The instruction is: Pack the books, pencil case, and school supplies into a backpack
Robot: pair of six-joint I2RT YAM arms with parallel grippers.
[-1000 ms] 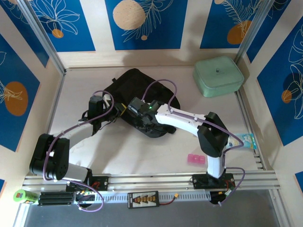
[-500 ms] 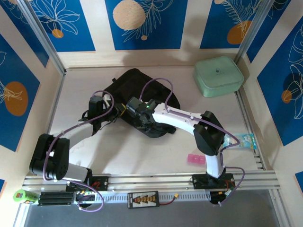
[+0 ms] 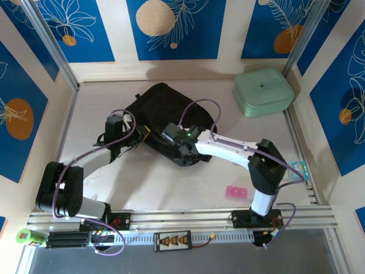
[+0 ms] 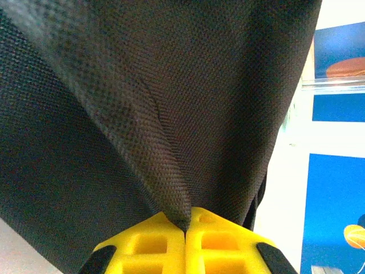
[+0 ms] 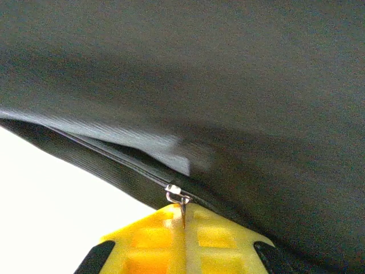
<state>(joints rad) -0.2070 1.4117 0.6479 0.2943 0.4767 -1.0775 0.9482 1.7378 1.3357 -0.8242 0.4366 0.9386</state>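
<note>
Backpack: the black soft backpack (image 3: pixel 165 103) lies flat mid-table, toward the far side; its inside cannot be seen.
Zip: the zip (image 5: pixel 114 157) is partly open along the stretch seen from the right wrist.
Left gripper: the left gripper (image 4: pixel 185 231) is at the backpack's left edge, its 2 yellow fingers pressed together on a pinched fold of the fabric.
Right gripper: the right gripper (image 5: pixel 183 224) is at the backpack's near edge, fingers together on the metal zip pull (image 5: pixel 178 197).
Mint case: the mint green case (image 3: pixel 262 91) sits in the far right corner, lid down, well apart from the backpack.
Loose supplies: the pink block (image 3: pixel 236 192) lies on the table near the right arm's base; the clear packet (image 3: pixel 299 169) is at the right edge, partly behind the arm, its print too small to read.
Surface: pale table (image 3: pixel 142 182).
Room: blue wall panels (image 3: pixel 171 28) with white leaf drawings and orange discs.
</note>
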